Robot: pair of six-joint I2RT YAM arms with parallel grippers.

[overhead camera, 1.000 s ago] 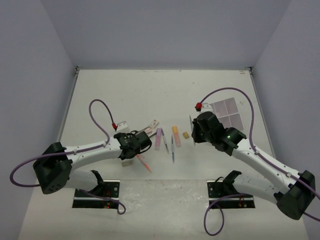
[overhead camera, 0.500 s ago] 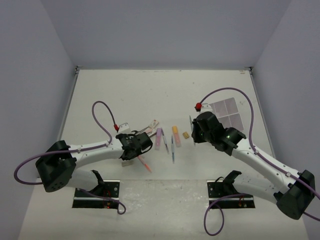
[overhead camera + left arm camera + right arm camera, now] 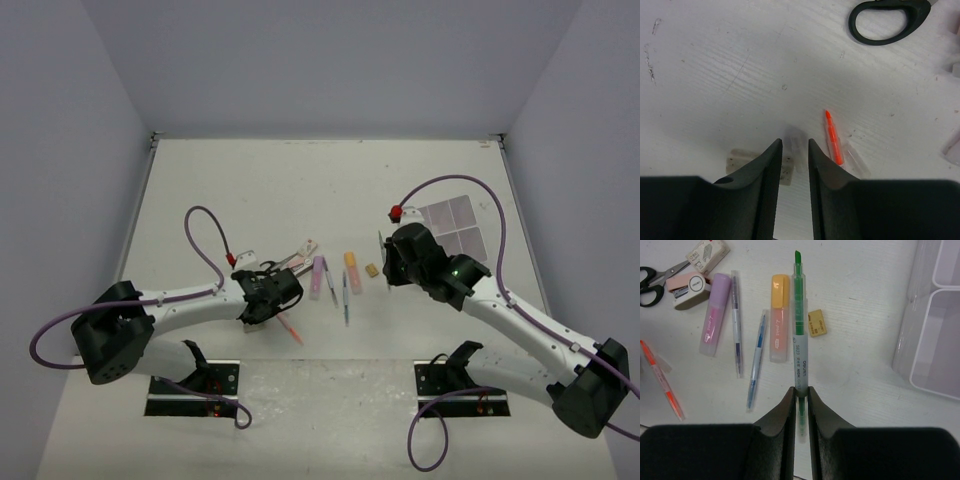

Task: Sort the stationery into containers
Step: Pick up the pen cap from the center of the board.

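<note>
Top external: right pincer (image 3: 385,262) sits beside the loose stationery at mid counter (image 3: 250,180). White tray (image 3: 462,212) lies just past it, far-right of the tips, near but not touching. The right arm is plainly the nearer one to the tray. Left pincer (image 3: 262,300) is low over the counter at the left end of the pile, well apart from the tray. Purple marker (image 3: 318,277) and the other loose pieces lie between the two arms. Jaw states are too small to read here.

Left wrist: left pincer (image 3: 794,143) has its jaws at a narrow gap, not touching each other. A clear piece (image 3: 792,134) lies right at the tips, in line with the gap; I can't tell whether it is squeezed. Orange pen (image 3: 834,145) lies just right of the tips, its long axis roughly along the pincer's pointing direction. Block eraser (image 3: 740,159) is part-hidden under the left finger. Scissors (image 3: 914,11) are far-right, well apart.

Right wrist: right pincer (image 3: 800,392) is pinching a green pen (image 3: 799,315) by its lower end. The pen's long axis runs straight out ahead of the tips. Tray (image 3: 912,330) is off to the right, its compartments in view looking bare. My guess is the coming move is a swing right to carry the pen over a compartment. Tan eraser (image 3: 817,323) and orange marker (image 3: 780,317) lie on the counter under the pen.
</note>
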